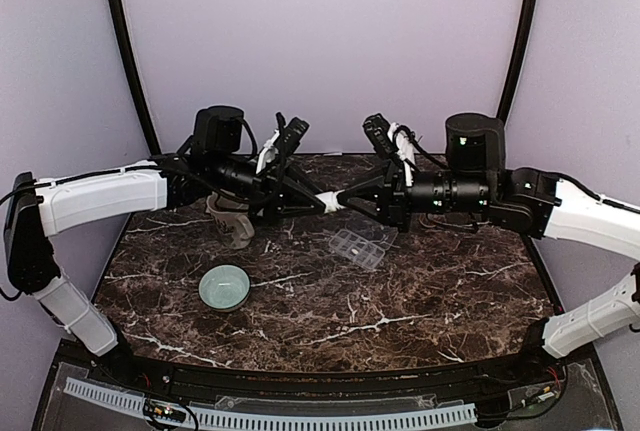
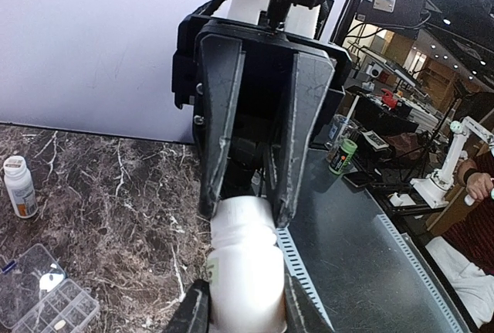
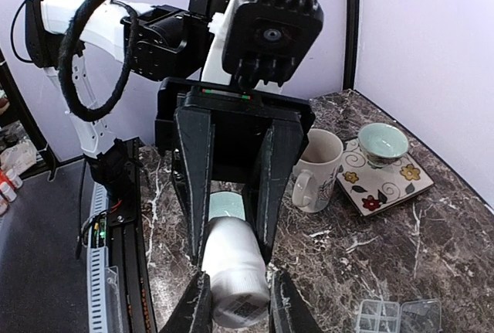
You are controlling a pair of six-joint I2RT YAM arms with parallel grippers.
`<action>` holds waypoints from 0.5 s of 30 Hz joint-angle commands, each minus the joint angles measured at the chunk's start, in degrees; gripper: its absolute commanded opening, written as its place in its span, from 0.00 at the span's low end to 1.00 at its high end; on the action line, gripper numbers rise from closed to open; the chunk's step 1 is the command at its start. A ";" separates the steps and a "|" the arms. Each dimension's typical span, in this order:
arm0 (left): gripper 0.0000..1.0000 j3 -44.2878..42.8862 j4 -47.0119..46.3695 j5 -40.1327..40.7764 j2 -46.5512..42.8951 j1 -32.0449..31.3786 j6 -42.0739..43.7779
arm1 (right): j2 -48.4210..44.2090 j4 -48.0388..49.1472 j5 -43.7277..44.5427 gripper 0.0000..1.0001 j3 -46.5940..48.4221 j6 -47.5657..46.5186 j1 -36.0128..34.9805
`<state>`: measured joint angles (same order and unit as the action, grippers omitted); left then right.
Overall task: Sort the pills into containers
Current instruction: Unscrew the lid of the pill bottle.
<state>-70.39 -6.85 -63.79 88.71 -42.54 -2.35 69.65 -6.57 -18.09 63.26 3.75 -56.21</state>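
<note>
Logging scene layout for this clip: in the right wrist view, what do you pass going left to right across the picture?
White bottle → mug → small bowl on the flowered tile. The pill box is left out; it lies below the bowl in the picture.

The organiser box [image 1: 360, 248] lies on the table [image 1: 420, 321], right of the bowl [image 1: 224, 287]. A mug [image 1: 233, 223] stands behind the bowl, a bottle [image 1: 330, 202] aloft behind the box.

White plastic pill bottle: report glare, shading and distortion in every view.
Left wrist: the white plastic pill bottle is overexposed, nearly featureless. Right wrist: softer light, shading shows on it. Top external: the black side posts bow from lens distortion.
</note>
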 commanded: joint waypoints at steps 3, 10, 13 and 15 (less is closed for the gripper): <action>0.00 -2.58 -1.56 -3.31 0.03 0.40 -1.58 | 0.75 -0.67 4.08 0.00 -0.63 -4.89 -3.06; 0.00 -1.50 -0.47 -1.04 -0.87 0.38 0.82 | -0.20 1.97 7.69 0.48 -0.65 -1.83 -3.04; 0.00 -0.89 -0.10 0.41 -1.33 0.36 1.95 | -0.21 2.20 7.26 0.54 0.45 0.24 -2.87; 0.00 -0.28 0.00 1.26 -1.58 0.35 2.51 | -0.42 2.89 6.78 0.56 0.65 1.79 -2.69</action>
<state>-70.78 -6.52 -64.12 89.45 -42.06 -2.00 69.69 -6.79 -11.64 63.07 2.39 -58.76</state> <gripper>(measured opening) 0.272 0.546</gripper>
